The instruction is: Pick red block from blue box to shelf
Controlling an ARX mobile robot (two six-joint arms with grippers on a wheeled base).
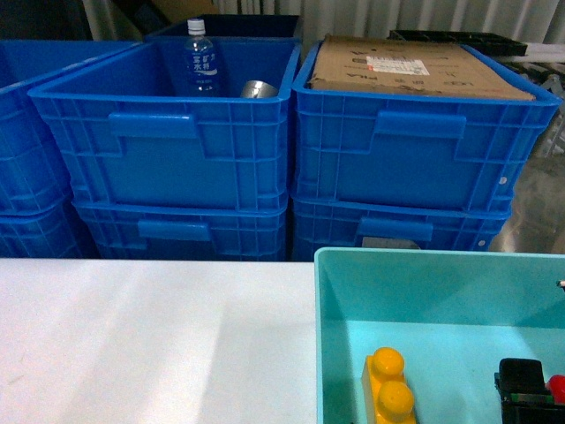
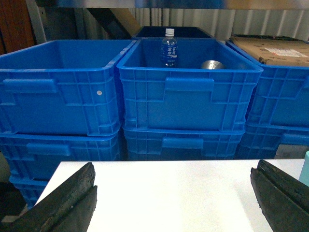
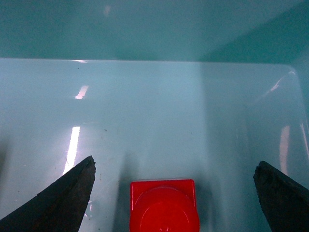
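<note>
Right wrist view puts my right pincer (image 3: pixel 174 193) down inside the blue box (image 3: pixel 154 96), spread wide, with the red block (image 3: pixel 164 205) on the box floor between the two tips and touching neither. So I judge the task barely begun: the block is not yet gripped, and the lift and the carry to the shelf are all left. I see no shelf rails in any view, so I cannot say where the drop will be.

From the head camera the box (image 1: pixel 335 265) sits on the white desk (image 1: pixel 150 336), and a sliver of the red block (image 1: pixel 557 387) shows just beside the black pincer body at the box's near right corner. A yellow brick (image 1: pixel 388 389) lies in the box too, left of the block and apart from it; I think it is clear of the closing tips.

My left pincer (image 2: pixel 174 203) hangs wide and empty over the desk, left of the box.

Beyond the box stand stacked dark blue crates (image 1: pixel 168 150); one holds a water bottle (image 1: pixel 201 58), another a cardboard sheet (image 1: pixel 415 66). The box's wall is what I must clear when lifting.
</note>
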